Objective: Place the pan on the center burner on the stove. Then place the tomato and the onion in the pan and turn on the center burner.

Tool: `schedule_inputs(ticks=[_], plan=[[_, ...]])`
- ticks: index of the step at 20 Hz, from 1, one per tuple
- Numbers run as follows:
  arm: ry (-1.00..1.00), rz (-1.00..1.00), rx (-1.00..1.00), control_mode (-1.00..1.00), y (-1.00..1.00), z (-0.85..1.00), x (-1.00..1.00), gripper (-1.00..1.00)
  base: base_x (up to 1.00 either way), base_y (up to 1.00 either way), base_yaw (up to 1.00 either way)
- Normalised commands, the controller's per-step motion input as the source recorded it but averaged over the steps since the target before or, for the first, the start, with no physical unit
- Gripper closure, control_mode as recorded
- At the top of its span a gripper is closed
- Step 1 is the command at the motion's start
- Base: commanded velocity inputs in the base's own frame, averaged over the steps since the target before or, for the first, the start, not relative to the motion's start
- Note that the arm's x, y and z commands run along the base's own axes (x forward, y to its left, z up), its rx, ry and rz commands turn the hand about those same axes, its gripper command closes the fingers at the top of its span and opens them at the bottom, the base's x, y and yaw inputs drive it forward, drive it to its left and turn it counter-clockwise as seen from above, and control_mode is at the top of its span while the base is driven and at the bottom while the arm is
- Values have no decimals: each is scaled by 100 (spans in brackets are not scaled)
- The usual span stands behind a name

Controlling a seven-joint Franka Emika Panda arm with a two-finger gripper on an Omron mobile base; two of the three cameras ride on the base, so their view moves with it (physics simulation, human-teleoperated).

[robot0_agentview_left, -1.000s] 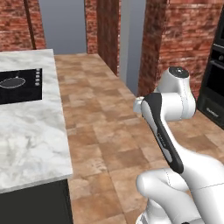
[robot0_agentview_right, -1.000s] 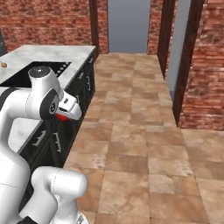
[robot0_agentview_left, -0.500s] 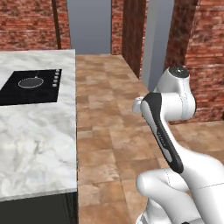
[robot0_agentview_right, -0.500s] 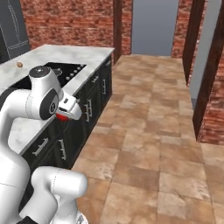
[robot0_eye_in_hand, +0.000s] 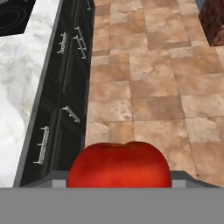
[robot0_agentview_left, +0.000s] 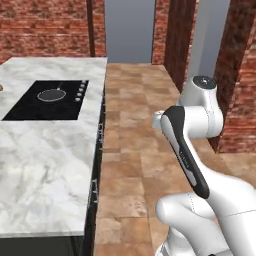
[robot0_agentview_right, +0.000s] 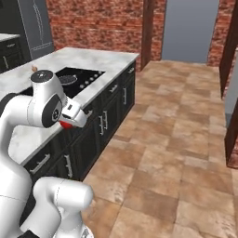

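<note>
One tomato (robot0_eye_in_hand: 119, 164) is held in the jaws, which stand wide around the red ball; in the hand view it sits low and centred, and in the right base view a red patch shows under the gripper (robot0_agentview_right: 68, 123) beside the arm's wrist.

Compared with the earlier pictures, both base views have swung: the stove (robot0_agentview_left: 47, 99) has come from the far left edge toward the middle of the left base view, and the marble table (robot0_agentview_left: 45, 160) now takes up much of that picture. This is read as the base turning and driving, not as any move of the things. The arm's pose looks unchanged throughout.

The pan (robot0_agentview_left: 53, 94) is seen as a small dark disc on the center burner (robot0_agentview_left: 53, 94), so the first step is judged done. A tan speck at the table's far edge is probably the onion (robot0_agentview_right: 33, 68); it is too small to be sure.

Tomato carried, not yet over the pan; the gripper hangs off the table's edge, above the floor (robot0_eye_in_hand: 144, 87).

Table: white veined marble over black drawer fronts (robot0_eye_in_hand: 57, 109). Floor: brown stone tile. Walls: red brick (robot0_agentview_right: 102, 23), with grey door panels (robot0_agentview_left: 130, 30).
</note>
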Motion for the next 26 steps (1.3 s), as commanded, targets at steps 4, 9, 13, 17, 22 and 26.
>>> schedule_inputs(ticks=[4,9,13,17,22,26], plan=[[0,0,0,100,0,0,0,100,53,-43,28],[0,0,0,100,0,0,0,100,52,-45,28],[0,0,0,100,0,0,0,100,47,-48,28],[0,0,0,100,0,0,0,100,42,-59,29],[0,0,0,100,0,0,0,100,39,-60,28],[0,0,0,100,0,0,0,100,35,-59,27]])
